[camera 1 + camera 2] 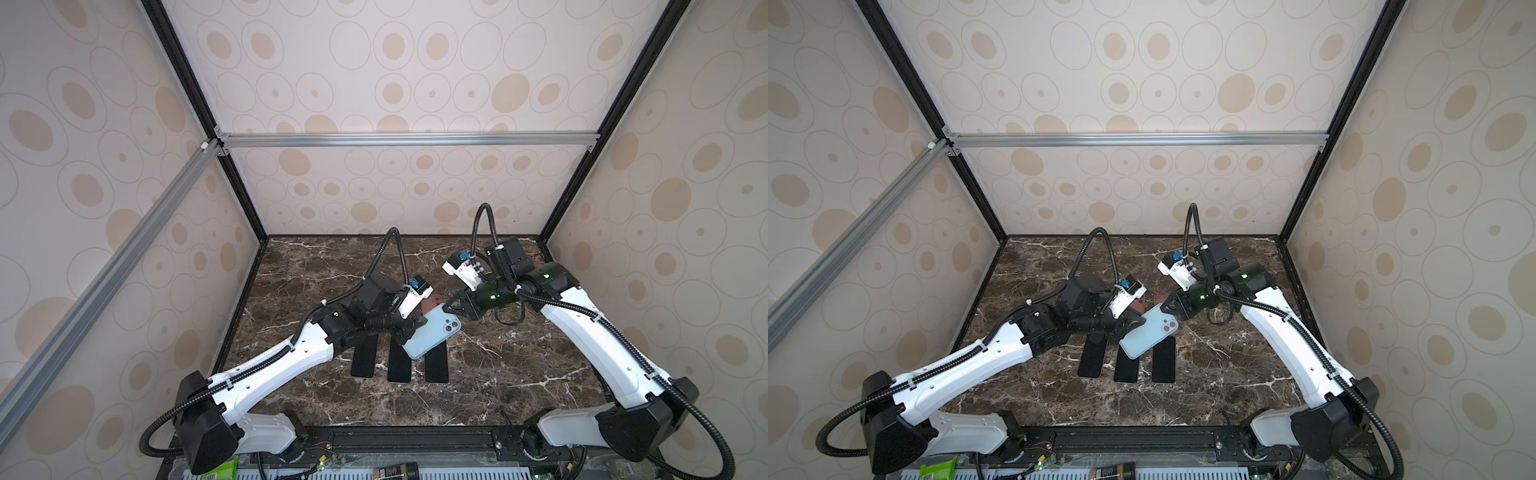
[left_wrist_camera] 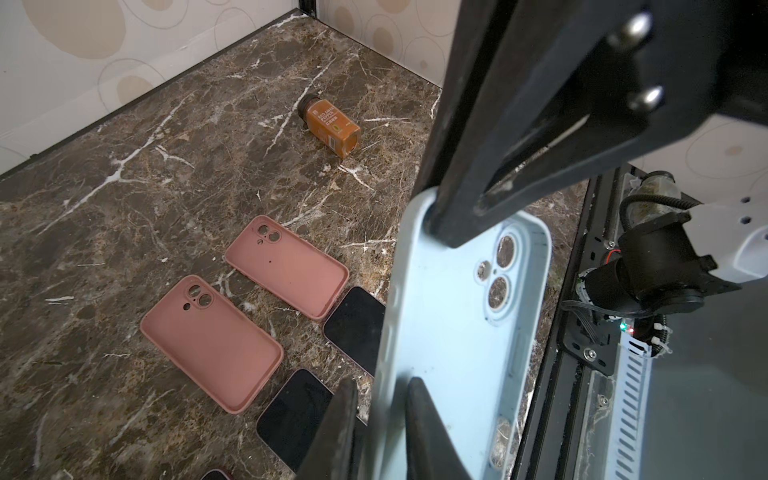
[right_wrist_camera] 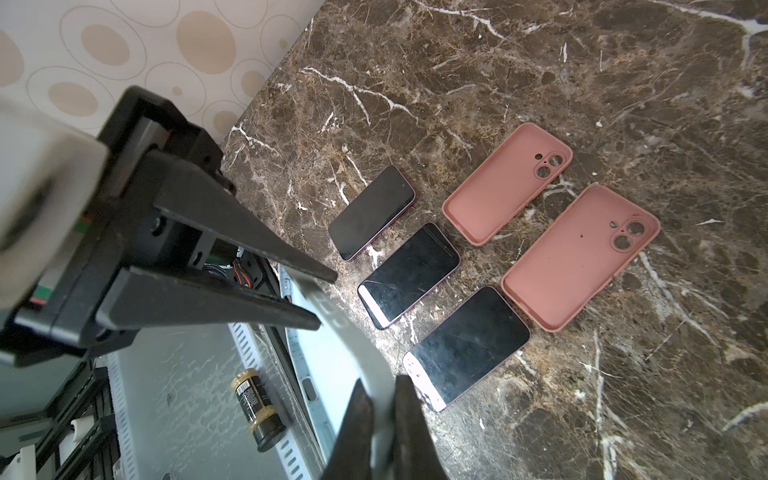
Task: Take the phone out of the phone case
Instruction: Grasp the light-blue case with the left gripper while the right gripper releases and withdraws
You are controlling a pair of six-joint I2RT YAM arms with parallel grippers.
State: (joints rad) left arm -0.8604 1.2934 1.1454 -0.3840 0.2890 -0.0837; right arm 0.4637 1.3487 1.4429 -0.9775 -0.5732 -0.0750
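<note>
2 white arms, ribbed black cables, black end effectors

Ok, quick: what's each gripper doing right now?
Left gripper: closing on the light blue case, at its edge.
Right gripper: closed on that case's camera end.

- The table is dark brown marble with white veins.
- Around its middle, a left phone, a middle phone and a right phone lie side by side, screens up.
- Just beyond them on the far side, a left pink case and a right pink case lie hollow side up.
- An orange spice bottle lies on its side toward the far right corner, apart from the cases.
</note>
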